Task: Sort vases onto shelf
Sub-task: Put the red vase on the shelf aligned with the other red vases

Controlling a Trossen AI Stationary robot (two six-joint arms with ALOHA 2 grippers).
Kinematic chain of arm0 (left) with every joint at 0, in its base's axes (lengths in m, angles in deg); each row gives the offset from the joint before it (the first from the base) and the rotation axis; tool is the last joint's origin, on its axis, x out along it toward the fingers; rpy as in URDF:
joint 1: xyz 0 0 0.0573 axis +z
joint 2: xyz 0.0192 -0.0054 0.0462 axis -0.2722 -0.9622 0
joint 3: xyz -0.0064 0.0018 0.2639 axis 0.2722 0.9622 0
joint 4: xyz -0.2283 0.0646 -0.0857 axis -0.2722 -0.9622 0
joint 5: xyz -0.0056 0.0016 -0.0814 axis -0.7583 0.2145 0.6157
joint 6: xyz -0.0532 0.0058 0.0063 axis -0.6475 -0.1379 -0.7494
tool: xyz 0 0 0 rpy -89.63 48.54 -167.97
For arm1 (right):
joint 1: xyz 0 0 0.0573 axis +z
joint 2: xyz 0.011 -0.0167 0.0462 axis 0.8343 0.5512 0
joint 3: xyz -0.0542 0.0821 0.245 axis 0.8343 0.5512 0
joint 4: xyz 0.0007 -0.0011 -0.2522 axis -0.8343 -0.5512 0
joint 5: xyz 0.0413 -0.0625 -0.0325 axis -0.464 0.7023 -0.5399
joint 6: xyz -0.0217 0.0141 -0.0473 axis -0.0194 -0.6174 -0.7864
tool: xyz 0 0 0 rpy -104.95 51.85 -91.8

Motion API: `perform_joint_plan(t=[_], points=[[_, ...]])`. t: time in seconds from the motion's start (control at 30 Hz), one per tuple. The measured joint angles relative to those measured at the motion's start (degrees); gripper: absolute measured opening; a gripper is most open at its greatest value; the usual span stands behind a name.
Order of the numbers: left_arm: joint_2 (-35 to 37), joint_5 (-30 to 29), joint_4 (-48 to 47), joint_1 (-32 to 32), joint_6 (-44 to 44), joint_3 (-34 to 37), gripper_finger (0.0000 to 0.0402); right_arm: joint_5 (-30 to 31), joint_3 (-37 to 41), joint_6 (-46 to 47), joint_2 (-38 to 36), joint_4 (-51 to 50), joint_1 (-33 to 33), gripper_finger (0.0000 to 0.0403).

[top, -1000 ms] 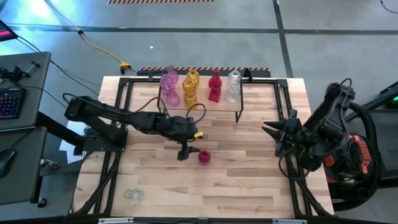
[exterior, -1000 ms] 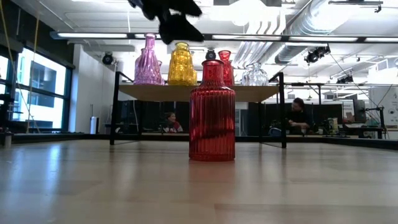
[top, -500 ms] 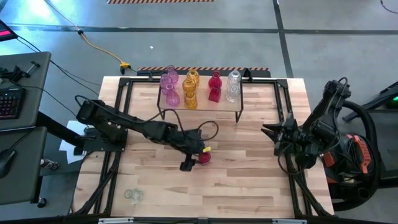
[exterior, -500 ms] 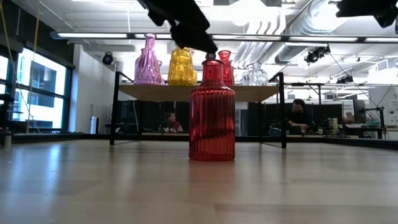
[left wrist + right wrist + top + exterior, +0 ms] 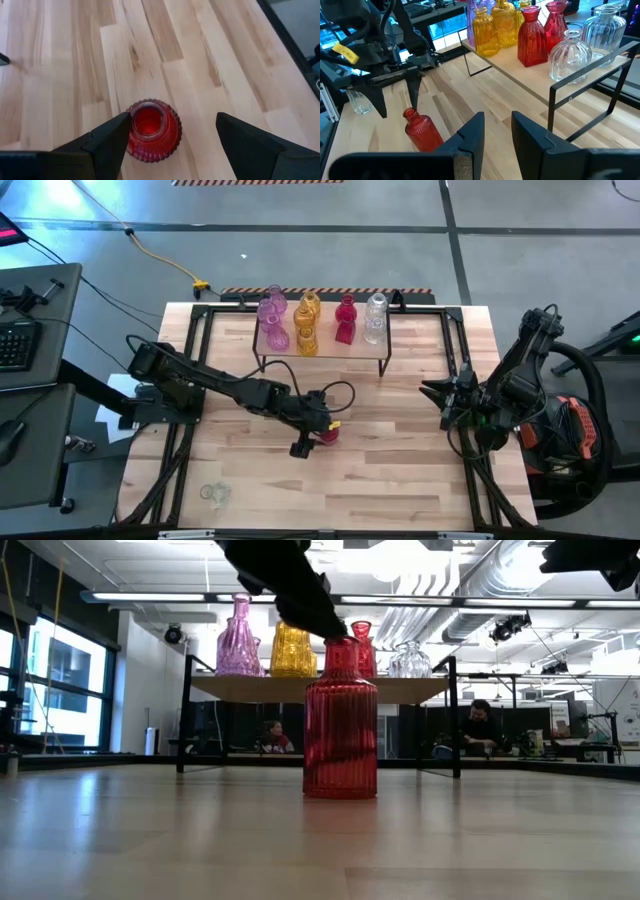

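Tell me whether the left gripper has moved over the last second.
Yes. In the high view the left gripper has shifted away from the shelf to hang open over the red vase on the table.

From above, the left pincer [image 5: 318, 427] covers most of the red vase [image 5: 327, 434]; only a bit of red shows. On the shelf [image 5: 325, 350], the vases stand so close that some hide others. A clear vase [image 5: 212, 494] at the near left corner of the table [image 5: 400, 470] is too small to make out.
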Motion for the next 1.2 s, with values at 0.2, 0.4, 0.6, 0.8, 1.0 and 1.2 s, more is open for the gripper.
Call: perform_joint_plan(t=[0.2,0.4,0.6,0.8,1.0,1.2], points=[[-0.28,-0.17,0.18,-0.59,0.06,0.0,0.0284,-0.02,0.0,0.0,0.0,0.0,0.0,0.0081],[-0.28,-1.28,0.07,-1.11,0.06,0.0,0.0284,-0.02,0.0,0.0,0.0,0.0,0.0,0.0081],[-0.32,-4.3,-0.09,-1.58,0.95,0.0,0.0284,-0.02,0.0,0.0,0.02,0.0,0.0,0.0081],[-0.34,-4.68,0.58,-2.13,0.95,0.07,0.0284,-0.04,-0.01,0.0,0.02,0.0,0.0,0.0081],[-0.34,-6.28,0.64,-2.73,1.18,0.07,0.0284,-0.06,-0.02,-0.02,0.02,-0.02,0.0,0.0081],[-0.34,-5.78,0.55,-3.55,1.53,0.07,0.0284,-0.06,-0.04,0.0,0.02,-0.02,0.0,0.0081]])
